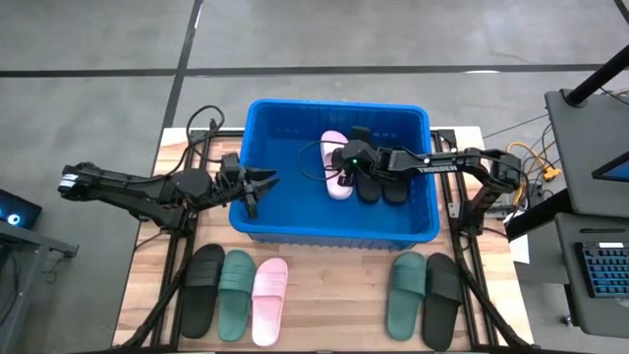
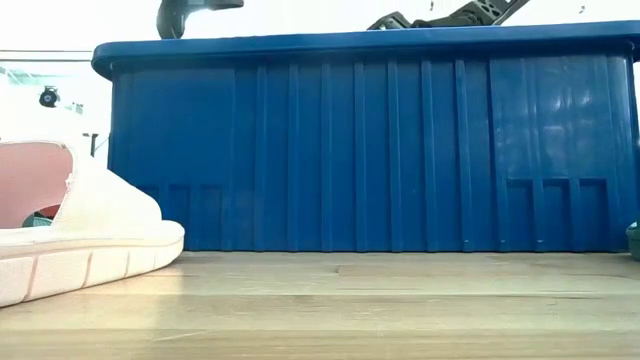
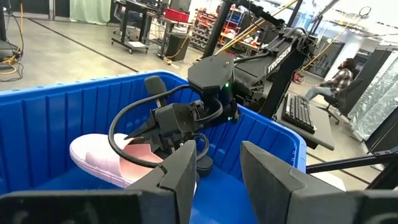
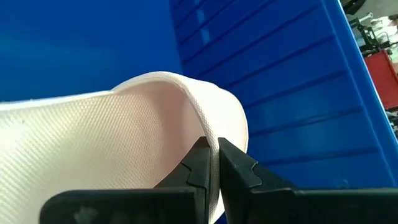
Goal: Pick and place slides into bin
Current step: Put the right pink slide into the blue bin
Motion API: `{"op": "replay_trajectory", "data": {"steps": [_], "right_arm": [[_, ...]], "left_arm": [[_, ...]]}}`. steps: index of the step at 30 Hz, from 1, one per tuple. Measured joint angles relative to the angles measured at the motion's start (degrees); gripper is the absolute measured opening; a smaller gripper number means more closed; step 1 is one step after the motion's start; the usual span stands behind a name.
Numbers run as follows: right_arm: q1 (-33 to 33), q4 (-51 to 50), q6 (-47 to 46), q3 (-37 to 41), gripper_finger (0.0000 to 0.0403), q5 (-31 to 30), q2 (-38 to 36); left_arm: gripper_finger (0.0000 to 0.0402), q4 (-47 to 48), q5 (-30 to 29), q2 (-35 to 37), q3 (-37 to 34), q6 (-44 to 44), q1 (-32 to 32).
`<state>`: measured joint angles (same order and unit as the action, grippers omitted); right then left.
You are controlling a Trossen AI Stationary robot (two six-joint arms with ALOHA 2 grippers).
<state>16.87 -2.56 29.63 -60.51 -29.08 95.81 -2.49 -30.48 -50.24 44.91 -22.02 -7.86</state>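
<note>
Both grippers are working at the bin [image 1: 257,228]. Reaching in from the right, the right gripper [image 1: 343,178] is stretching low over the bin floor with its jaws pinched shut on the strap of a pink slide [image 4: 124,149], the thin textured rubber folded between the 2 dark fingers [image 4: 198,167]. Stretching flat across the table from the left, the left gripper [image 1: 263,182] is hovering just inside the bin's left wall, its 2 fingers standing partly apart and holding nothing.

That bin is sitting at the back of the wooden table [image 1: 334,305]; it is a big rectangular blue plastic crate with ribbed walls and a rolled rim. Inside, 2 black slides [image 1: 381,187] are lying just beside the pink one. In front of the bin, 5 slides are lying flat: a black slide [image 1: 202,290], green slide [image 1: 236,293] and pink slide [image 1: 268,299] on the left, then a green and black pair [image 1: 424,298] on the right.
</note>
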Motion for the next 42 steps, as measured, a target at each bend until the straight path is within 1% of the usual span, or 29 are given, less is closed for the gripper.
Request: {"op": "replay_trajectory", "data": {"steps": [5,9,13,17,24,30,35,42], "right_arm": [[0.4,0.5,0.4,0.0,0.0013,0.1,0.0],[1.1,4.7,-0.6,0.4,0.0013,0.4,0.6],[1.6,6.5,-0.5,-0.1,0.0013,1.0,2.6],[1.5,6.2,2.4,-0.9,0.0013,0.8,4.0],[1.6,5.3,2.2,-0.9,0.0013,0.0,4.2],[1.5,0.2,0.2,-0.4,0.0013,-1.0,4.2],[1.7,0.4,-0.2,1.1,0.0013,-1.0,4.2],[1.8,3.7,0.2,3.8,0.0013,-1.0,4.2]], "left_arm": [[0.0111,0.0,0.0,0.0,-0.1,0.0,0.0],[0.0111,0.0,0.0,0.0,-0.1,0.3,0.0],[0.0111,0.0,0.0,-0.3,-0.1,0.3,0.0],[0.0111,-0.2,0.0,-0.4,-0.1,0.2,0.0],[0.0111,0.1,0.0,-0.4,-0.1,0.0,0.0],[0.0111,0.0,0.0,-0.4,-0.1,-0.1,0.0],[0.0111,0.0,0.0,-0.7,-0.1,0.0,0.0],[0.0111,0.0,0.0,-1.0,-0.1,0.0,0.0]]}}
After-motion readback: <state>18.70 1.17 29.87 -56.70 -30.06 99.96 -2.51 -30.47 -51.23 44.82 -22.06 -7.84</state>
